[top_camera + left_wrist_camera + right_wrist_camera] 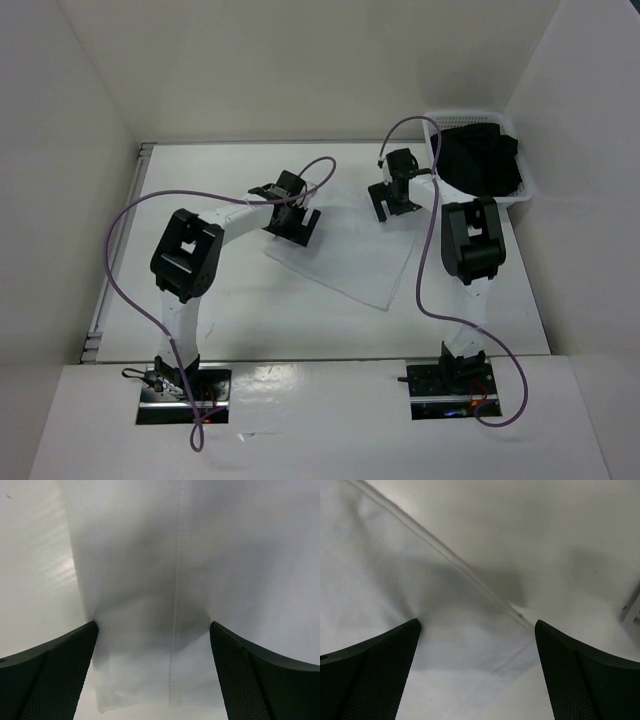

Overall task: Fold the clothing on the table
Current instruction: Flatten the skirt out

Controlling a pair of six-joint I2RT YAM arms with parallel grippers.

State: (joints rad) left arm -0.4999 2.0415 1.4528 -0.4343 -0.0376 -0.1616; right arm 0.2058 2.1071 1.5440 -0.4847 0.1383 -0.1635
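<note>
Clothing (345,262) is lying spread flat near the middle of the table (200,200), set at a slant between the two arms. We are seeing its whole outline only from the top camera. That view is also showing us a white basket (465,113) at the far right corner with a black garment (482,160) piled in it, well apart from the white fabric; the right wrist camera is picking up only a bit of the basket at its right edge. The left wrist camera is giving us what the top view is hiding: the left fingers (55,675) are standing wide apart and gripping nothing, poised over one end of the fabric. A stitched seam (177,580) is running straight down between them, and bare table is showing along the left side. The right wrist camera is showing the right fingers (375,675) spread just as wide and also holding nothing. They are hanging over a corner where a hemmed edge is crossing diagonally onto bare table. We cannot tell from either close view whether the tips are touching the cloth.
</note>
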